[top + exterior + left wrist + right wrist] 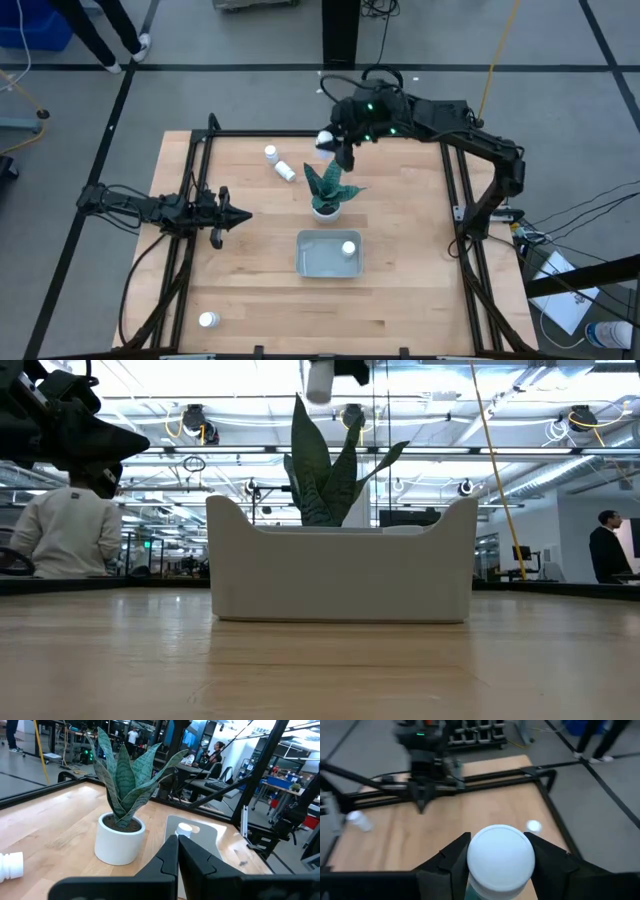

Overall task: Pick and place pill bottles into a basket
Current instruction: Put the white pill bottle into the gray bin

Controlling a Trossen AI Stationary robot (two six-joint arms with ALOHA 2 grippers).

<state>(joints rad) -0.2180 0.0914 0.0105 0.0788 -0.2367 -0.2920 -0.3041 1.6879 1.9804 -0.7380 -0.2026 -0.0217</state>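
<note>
The right gripper (pixel 500 857), clamped across the sides of a pill bottle (pixel 325 140) at the plant's (pixel 328 188) twelve o'clock, carries something probably light, rigid and smooth, while the left gripper (pixel 240 214) waits with fingers together.

Grey floor (pixel 90 130) with black lines — bright ceiling lights (pixel 200 422) overhead.

White pill bottles (pixel 278 163); pale grey-blue basket (pixel 312 262); green banded plant (pixel 122 775), white pot (pixel 119 840).
</note>
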